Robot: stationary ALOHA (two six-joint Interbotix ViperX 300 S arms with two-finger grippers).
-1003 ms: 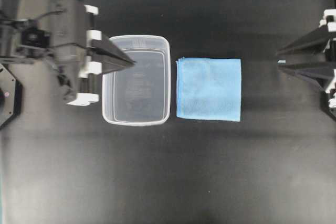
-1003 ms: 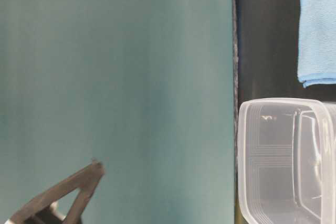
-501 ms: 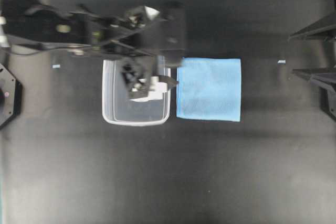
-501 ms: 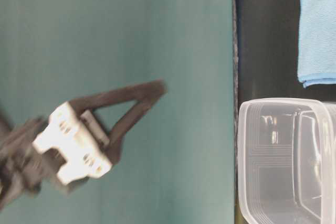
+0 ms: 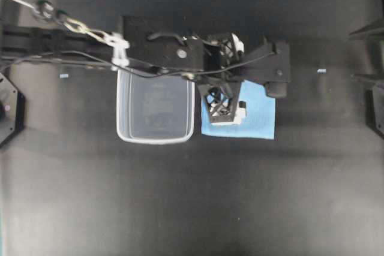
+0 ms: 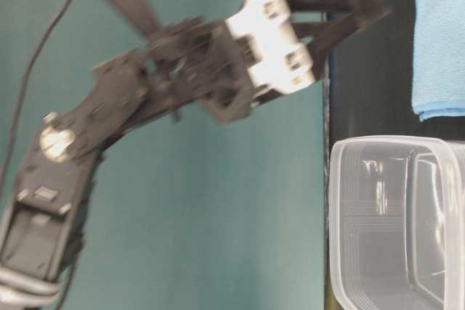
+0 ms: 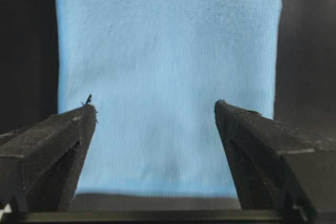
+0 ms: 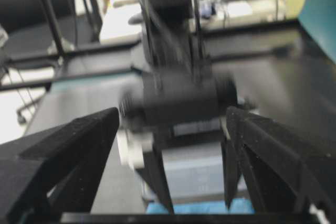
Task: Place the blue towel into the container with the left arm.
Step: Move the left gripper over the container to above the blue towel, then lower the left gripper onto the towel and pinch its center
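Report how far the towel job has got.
Done: the left gripper is open and positioned over the blue towel, its jaws spread with the cloth showing between them in the wrist view. In hand: lining up for the grasp; nothing is held. Left: gripping the towel, which lies flat on the table beside the container, carrying it across and dropping it in. The tub holds nothing. The right gripper is open, off to the side.

Left gripper (image 7: 152, 111) and right gripper (image 8: 170, 116) both gape wide.
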